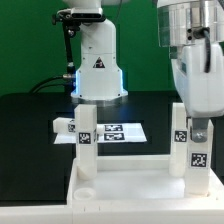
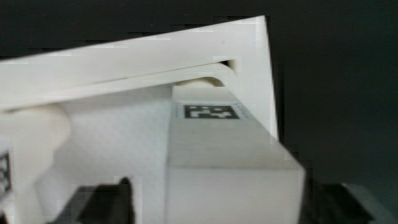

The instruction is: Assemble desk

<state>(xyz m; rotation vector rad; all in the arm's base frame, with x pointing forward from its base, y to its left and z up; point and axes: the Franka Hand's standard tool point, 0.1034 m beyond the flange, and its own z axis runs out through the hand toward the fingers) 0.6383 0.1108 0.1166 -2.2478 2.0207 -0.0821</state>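
Desk [image 1: 125, 180] sits at the near edge of the black tabletop [image 1: 30, 125], panel lying flat with three legs standing upright on it. Claw [image 1: 199, 133] is directly over the front leg [image 1: 197, 150] on the exterior view's right, fingers apart, flanking its top without clamping. A second upright leg [image 1: 87, 140] stands on the exterior view's left; a fourth leg [image 1: 66, 125] lies loose behind it. One marker board [image 1: 118, 131] lies beyond. Wrist view alone shows the leg's tag [image 2: 212, 112] close up and the panel's underside rim [image 2: 160, 60]; the robot base [image 1: 98, 65] appears only in the exterior view.
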